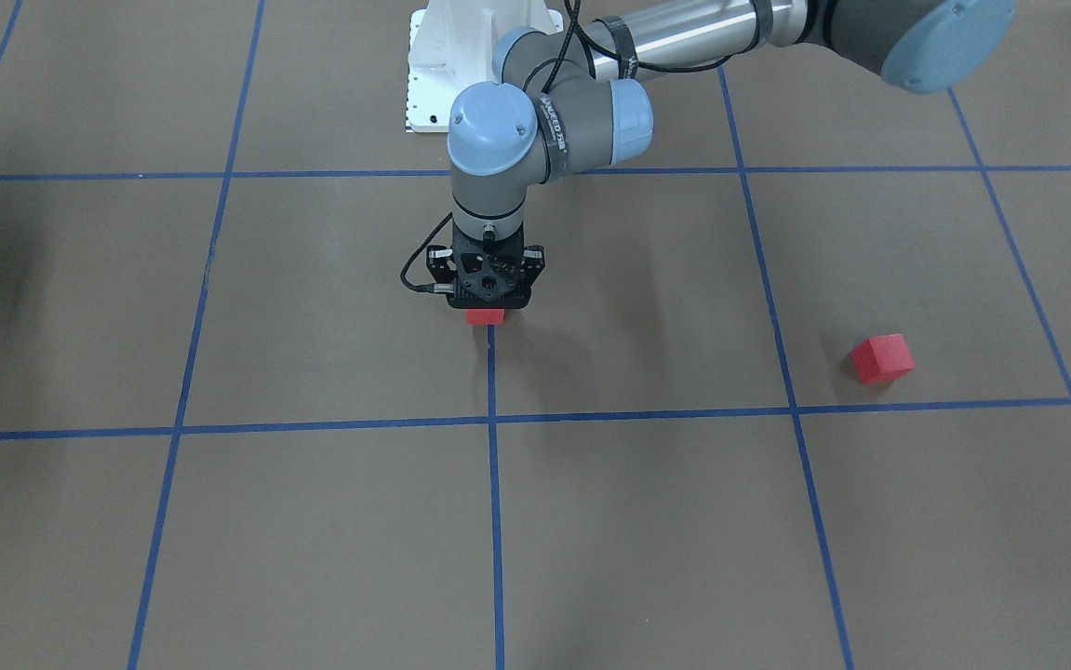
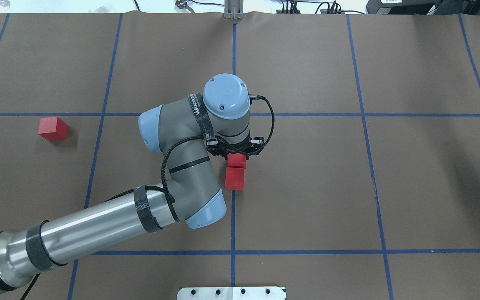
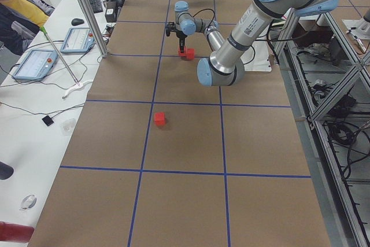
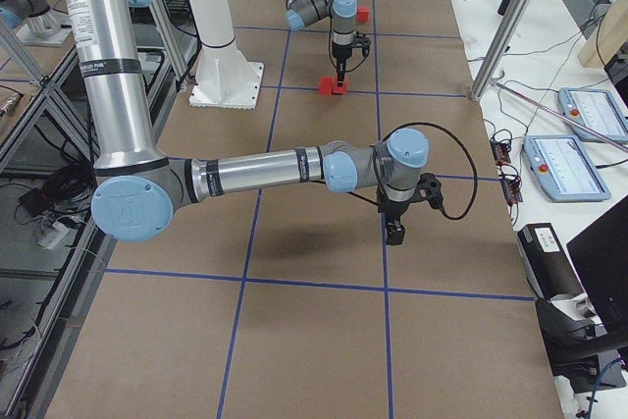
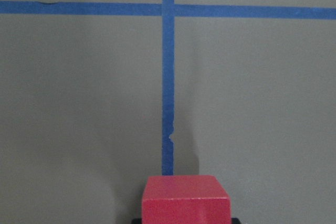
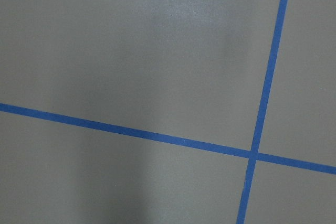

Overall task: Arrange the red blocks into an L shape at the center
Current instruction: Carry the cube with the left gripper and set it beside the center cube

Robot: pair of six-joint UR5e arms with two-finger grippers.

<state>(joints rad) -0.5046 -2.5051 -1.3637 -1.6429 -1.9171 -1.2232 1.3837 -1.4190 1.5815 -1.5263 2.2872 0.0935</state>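
My left gripper (image 2: 236,156) points straight down at the middle vertical tape line (image 2: 233,216) and is shut on a red block (image 2: 237,160), held at or just above the floor. This block fills the bottom of the left wrist view (image 5: 185,199) and shows under the gripper (image 1: 488,302) in the front view (image 1: 486,316). A second red block (image 2: 234,178) lies on the line, touching or nearly touching the held one on the robot's side. The third red block (image 2: 52,128) lies alone far to the left (image 1: 882,358). My right gripper (image 4: 394,233) hovers over bare floor; I cannot tell if it is open.
The left arm's elbow and forearm (image 2: 98,227) stretch over the floor left of the middle line. The robot's white base plate (image 2: 231,293) is at the near edge. The right wrist view shows only brown floor and a tape crossing (image 6: 252,154).
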